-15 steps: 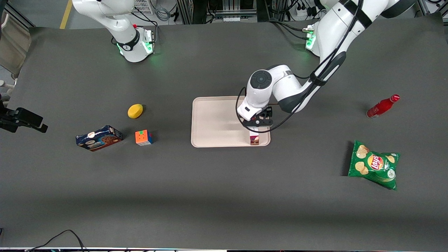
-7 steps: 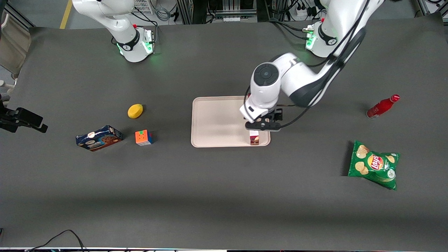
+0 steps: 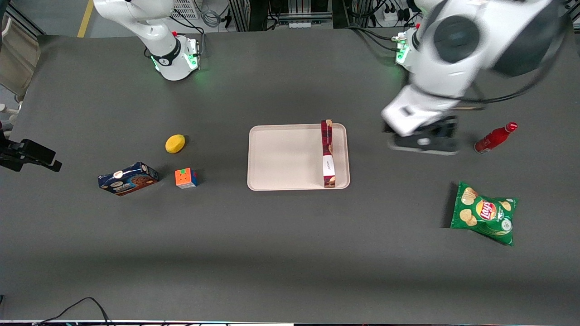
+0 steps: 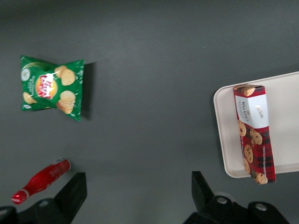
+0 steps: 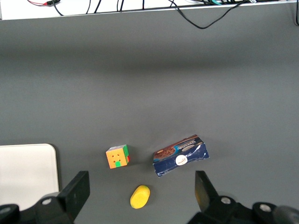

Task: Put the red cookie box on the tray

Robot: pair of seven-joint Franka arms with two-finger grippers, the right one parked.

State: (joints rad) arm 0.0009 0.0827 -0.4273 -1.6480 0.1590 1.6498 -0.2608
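The red box (image 3: pixel 327 153) lies on the tray (image 3: pixel 281 156), along the rim at the working arm's end, running from the edge nearest the front camera to the edge farthest from it. Its white section sits toward the camera end, and in the left wrist view one end of the box (image 4: pixel 255 132) reaches over the tray (image 4: pixel 285 98) rim. Nothing grips it.

The claw (image 3: pixel 423 142) hangs above the bare surface (image 3: pixel 290 253), well apart from the tray, between it and the red bottle (image 3: pixel 495 137). In the left wrist view its fingers (image 4: pixel 74 193) stand wide apart with only dark surface between them, holding nothing.

The bottle lies on its side toward the working arm's end. A green chip bag (image 3: pixel 485 213) lies nearer the camera than the bottle. Toward the parked arm's end sit a blue box (image 3: pixel 128 178), a colour cube (image 3: pixel 186 178) just beside it, and a lemon (image 3: pixel 175 143) farther from the camera than the cube.
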